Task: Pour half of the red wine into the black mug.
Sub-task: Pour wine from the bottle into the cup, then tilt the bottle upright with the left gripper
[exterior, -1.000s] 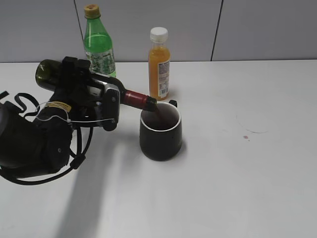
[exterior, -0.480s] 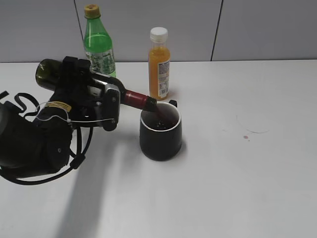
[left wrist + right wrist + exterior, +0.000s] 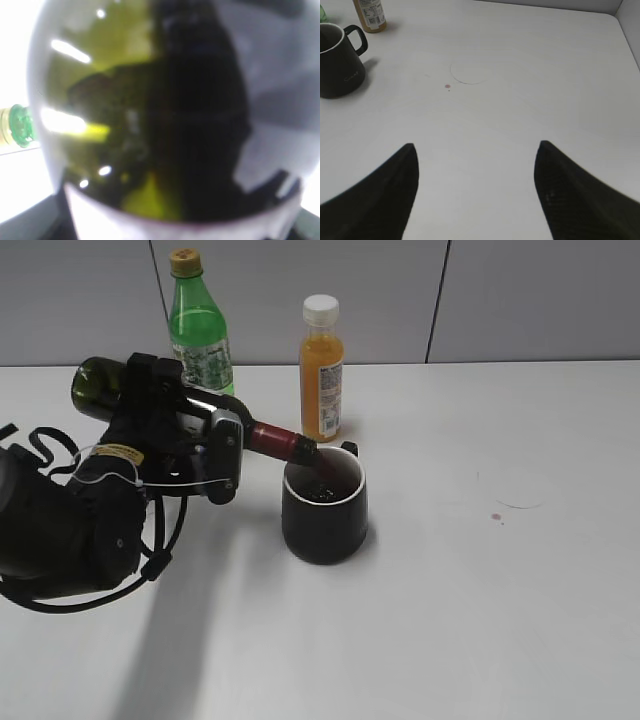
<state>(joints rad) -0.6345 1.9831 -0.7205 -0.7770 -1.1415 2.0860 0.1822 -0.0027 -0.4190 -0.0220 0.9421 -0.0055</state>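
Observation:
My left gripper (image 3: 190, 435) is shut on the red wine bottle (image 3: 95, 380), which lies tilted with its maroon neck (image 3: 282, 440) over the black mug (image 3: 323, 515). Dark red wine runs from the mouth into the mug, and dark liquid shows inside the white rim. In the left wrist view the dark green bottle glass (image 3: 145, 115) fills the frame, blurred, hiding the fingers. My right gripper (image 3: 476, 150) is open and empty over bare table. It is out of the exterior view. The mug also shows at the far left of the right wrist view (image 3: 340, 67).
A bright green plastic bottle (image 3: 198, 330) and a small orange juice bottle (image 3: 322, 370) stand behind the mug near the back wall. A faint ring mark and a small red spot (image 3: 496, 517) lie on the white table right of the mug.
The bottle and left arm hold almost the same tilted pose over the mug. The wine surface in the mug looks slightly different; the stream continues.

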